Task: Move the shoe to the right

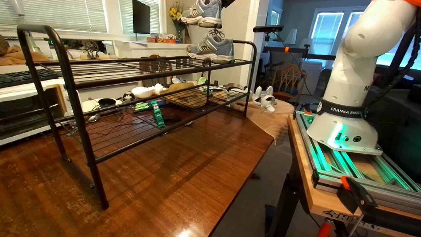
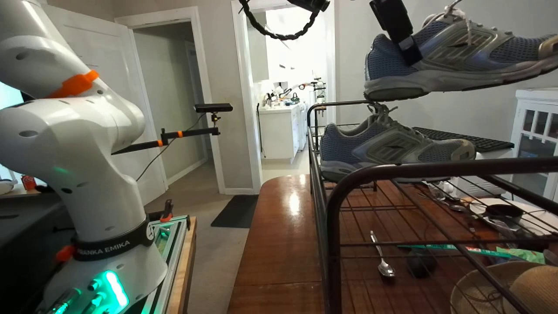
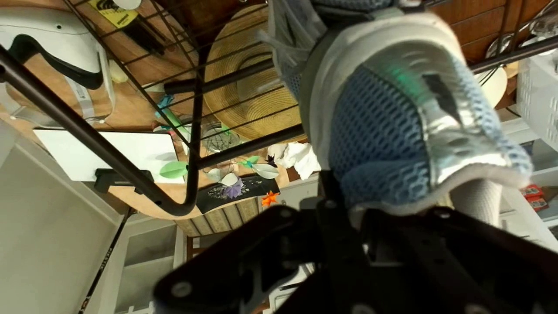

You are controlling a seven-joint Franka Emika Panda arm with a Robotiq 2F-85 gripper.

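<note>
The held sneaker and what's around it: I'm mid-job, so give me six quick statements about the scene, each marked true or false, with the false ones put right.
1. The gripper is closed on the held sneaker near its heel. True.
2. The held sneaker's toe points the opposite way to the lower sneaker's. False: in both exterior views, its toe and that of the lower sneaker point the same way.
3. The lower sneaker stands on the top shelf. True.
4. The held sneaker rests on the top shelf. False: it is in the air, above the lower sneaker.
5. A black keyboard lies on the white appliance. True.
6. A straw hat sits on the top shelf. False: the straw hat is below it.
</note>
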